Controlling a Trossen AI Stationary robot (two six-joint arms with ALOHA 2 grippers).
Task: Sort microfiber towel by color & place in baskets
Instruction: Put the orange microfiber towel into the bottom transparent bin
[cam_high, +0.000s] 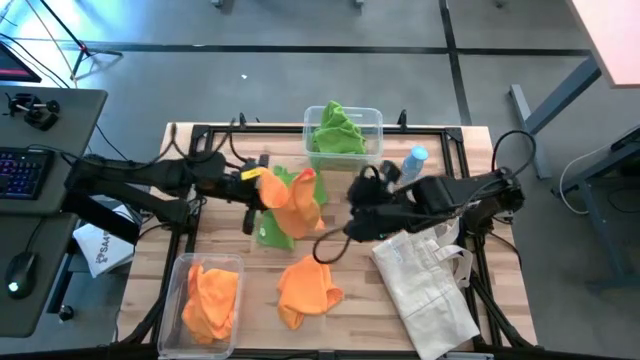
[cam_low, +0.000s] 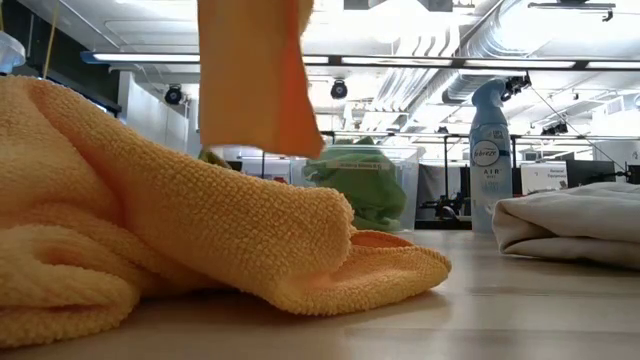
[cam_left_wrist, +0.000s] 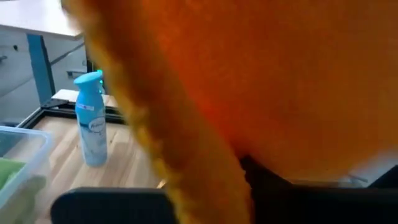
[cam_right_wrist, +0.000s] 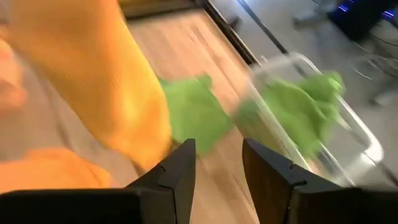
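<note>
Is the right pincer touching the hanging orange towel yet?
Apart. In the right wrist view the right pincer is open and empty, with the hanging orange towel beyond its fingers.

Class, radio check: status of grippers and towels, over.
Left gripper shut on lifted orange towel. Right gripper open, empty. Green towel underneath, still unsorted.

Bare table lies between the loose orange towel and the tote bag, which flank it.

arms: dark, jointed | cables: black loops | right claw: two black angular fingers
</note>
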